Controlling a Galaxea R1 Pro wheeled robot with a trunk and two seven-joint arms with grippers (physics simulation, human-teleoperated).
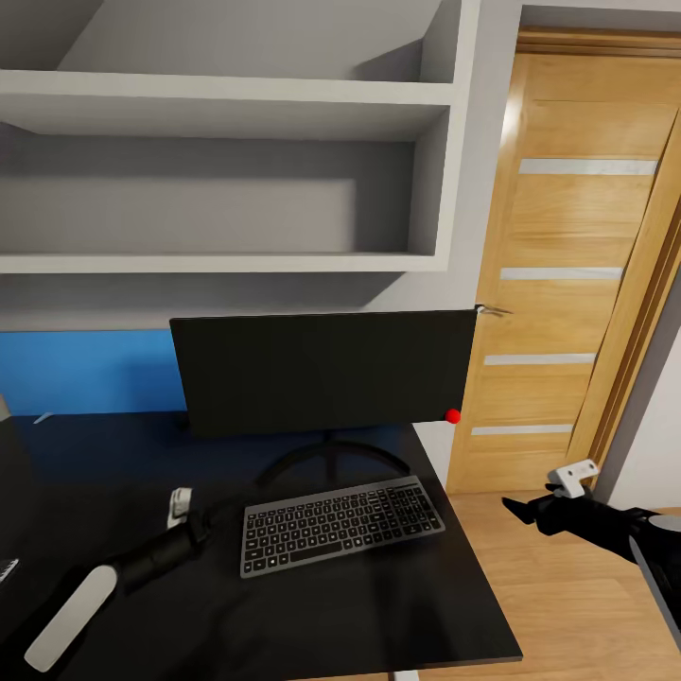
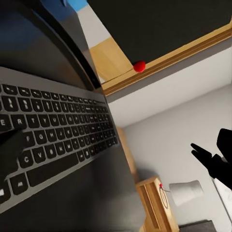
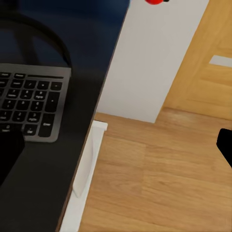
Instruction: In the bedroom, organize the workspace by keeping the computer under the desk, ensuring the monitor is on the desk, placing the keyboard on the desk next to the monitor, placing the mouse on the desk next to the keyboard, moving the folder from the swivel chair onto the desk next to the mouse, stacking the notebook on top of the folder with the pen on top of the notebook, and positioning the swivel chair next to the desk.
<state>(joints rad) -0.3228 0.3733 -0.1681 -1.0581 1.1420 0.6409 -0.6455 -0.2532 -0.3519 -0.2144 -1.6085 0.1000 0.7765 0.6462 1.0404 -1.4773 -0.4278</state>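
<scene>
I am in a home study nook: a black desk (image 1: 95,473) carries a monitor (image 1: 322,369) at its back edge and a keyboard (image 1: 340,523) in front (toward the right edge), grey wall shelves (image 1: 227,260) hang above, with a wooden door (image 1: 567,284) and wood floor (image 1: 567,605) beside.

I can read lettering in just 1 place: the keyboard (image 2: 53,130), lying on the desk (image 1: 113,463) just in front of the monitor (image 1: 322,374). From the left wrist view I make out white letters on its dark keycaps, among them E, R, T, C and V; the remaining legends there are too small or blurred for me. From the head view the key marks are only pale specks. The monitor shows me no brand or label, and its screen is blank and dark.
</scene>
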